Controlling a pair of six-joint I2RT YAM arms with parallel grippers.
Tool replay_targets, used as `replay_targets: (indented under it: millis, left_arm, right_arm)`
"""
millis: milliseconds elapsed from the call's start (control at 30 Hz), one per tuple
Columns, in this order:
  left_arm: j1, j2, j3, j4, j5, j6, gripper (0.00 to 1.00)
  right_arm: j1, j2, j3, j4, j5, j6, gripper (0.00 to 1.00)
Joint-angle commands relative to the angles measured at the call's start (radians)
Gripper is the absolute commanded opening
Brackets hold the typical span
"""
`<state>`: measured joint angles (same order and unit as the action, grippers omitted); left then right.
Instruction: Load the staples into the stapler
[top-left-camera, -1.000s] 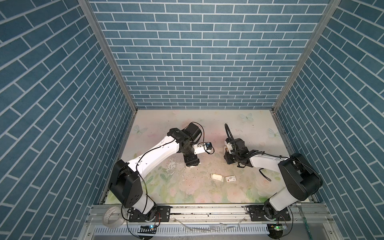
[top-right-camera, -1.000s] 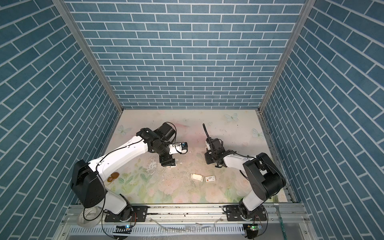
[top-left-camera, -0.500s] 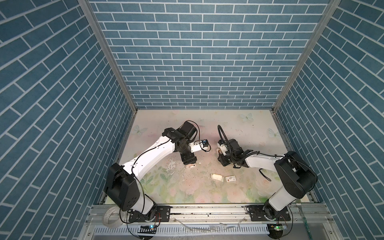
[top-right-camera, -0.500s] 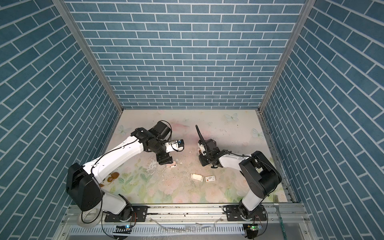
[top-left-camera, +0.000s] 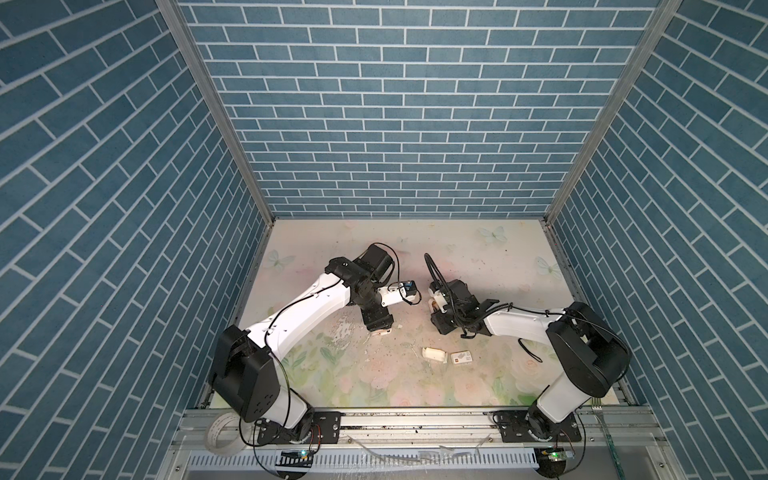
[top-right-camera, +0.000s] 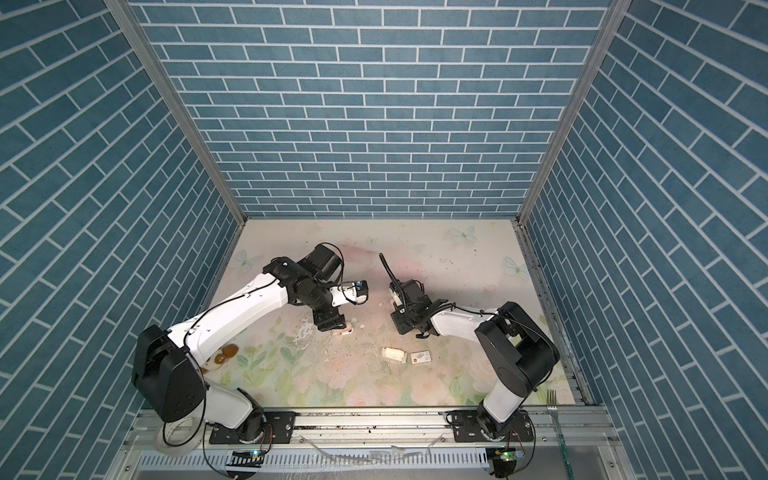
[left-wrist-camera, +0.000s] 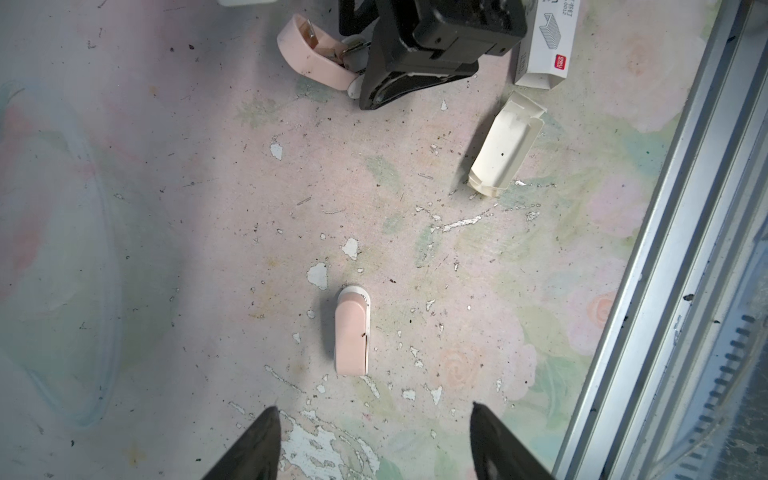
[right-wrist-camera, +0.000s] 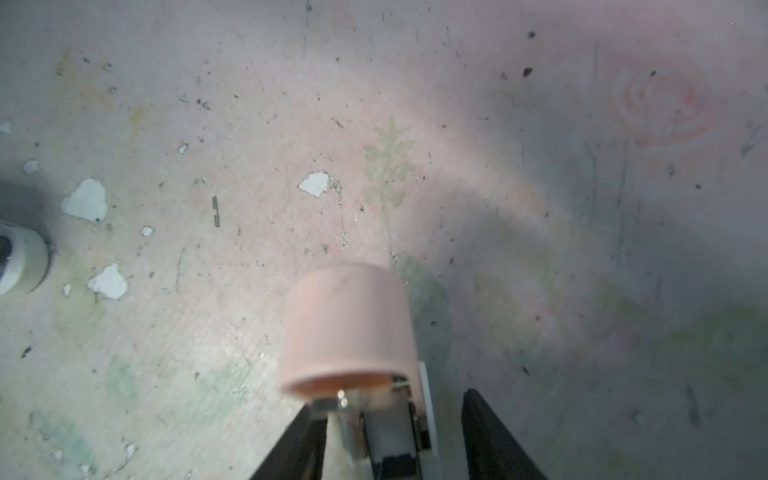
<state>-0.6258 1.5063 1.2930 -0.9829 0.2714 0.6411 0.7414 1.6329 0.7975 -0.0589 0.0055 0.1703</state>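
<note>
Right gripper (right-wrist-camera: 392, 401) stands slack around the open stapler (right-wrist-camera: 349, 328), one finger clear. The left wrist view, unlike the right, shows the tray (left-wrist-camera: 505, 153) nearby; staples inside, I cannot tell. Left gripper (left-wrist-camera: 374, 407) gapes empty before a second stapler (left-wrist-camera: 352, 336).

Left wrist view: the white box (left-wrist-camera: 544, 41) carries print. Up at the cropped edge, the digits "0012" follow a few characters cut off too far to read. Beneath sits a line drawing (left-wrist-camera: 549, 30) of a staple strip. Near the flap there's a red badge (left-wrist-camera: 560, 64), its white lettering too small to read. In both top views nothing is legible.
</note>
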Motion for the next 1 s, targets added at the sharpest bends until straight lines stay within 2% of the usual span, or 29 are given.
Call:
replay_targets:
  millis: [0, 267, 400, 433, 500, 667, 967]
  left_arm:
    - [0.006, -0.001, -0.009, 0.004, 0.023, 0.003, 0.73]
    - [0.006, -0.001, -0.010, 0.012, 0.035, 0.005, 0.74]
    - [0.006, 0.003, 0.009, 0.031, 0.042, -0.012, 0.74]
    - [0.006, 0.011, 0.021, 0.035, 0.049, -0.018, 0.74]
    - [0.005, 0.026, 0.045, 0.040, 0.065, -0.028, 0.74]
    - [0.005, 0.059, 0.091, 0.066, 0.085, -0.032, 0.74]
    - [0.006, 0.094, 0.140, 0.079, 0.094, -0.026, 0.73]
  right_arm:
    - [0.001, -0.078, -0.010, -0.055, 0.040, 0.004, 0.54]
    - [0.001, -0.208, -0.039, -0.143, -0.009, 0.033, 0.54]
    - [0.001, -0.282, -0.071, -0.171, -0.088, 0.104, 0.47]
    - [0.001, -0.286, -0.078, -0.169, -0.143, 0.134, 0.45]
    - [0.001, -0.289, -0.106, -0.135, -0.206, 0.200, 0.41]
    - [-0.003, -0.289, -0.202, 0.030, -0.254, 0.342, 0.35]
    - [-0.047, -0.176, -0.216, 0.125, -0.274, 0.399, 0.31]
